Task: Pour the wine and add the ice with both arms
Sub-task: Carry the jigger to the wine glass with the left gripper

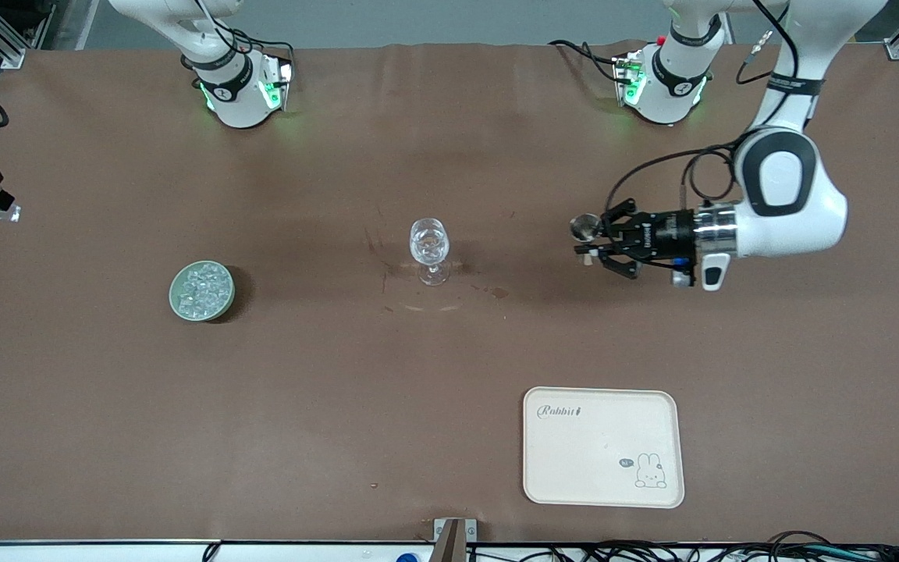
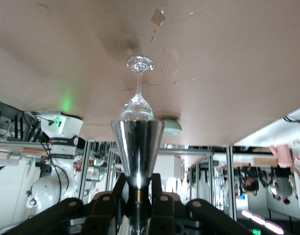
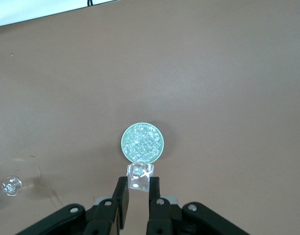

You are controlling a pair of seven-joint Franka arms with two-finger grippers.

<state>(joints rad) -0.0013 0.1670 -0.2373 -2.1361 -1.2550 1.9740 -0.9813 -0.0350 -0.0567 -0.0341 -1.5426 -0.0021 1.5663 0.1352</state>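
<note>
- The right gripper point(image 3: 138, 188) is closed on one ice cube point(image 3: 139, 176), up over the table at the right arm's end; the bowl of ice point(image 1: 201, 291) sits below.
- The left gripper point(image 1: 591, 251) is clamped on a steel jigger point(image 2: 138, 147), pointing sideways toward the wine glass point(image 1: 430, 250) at mid-table.
- A cream tray point(image 1: 602, 446) lies nearer the camera.

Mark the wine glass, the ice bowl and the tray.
wine glass point(image 1: 429, 242): front view, on the bowl of the glass.
ice bowl point(image 1: 175, 300): front view, on its green rim.
tray point(image 1: 598, 449): front view, on its bare cream middle.
</note>
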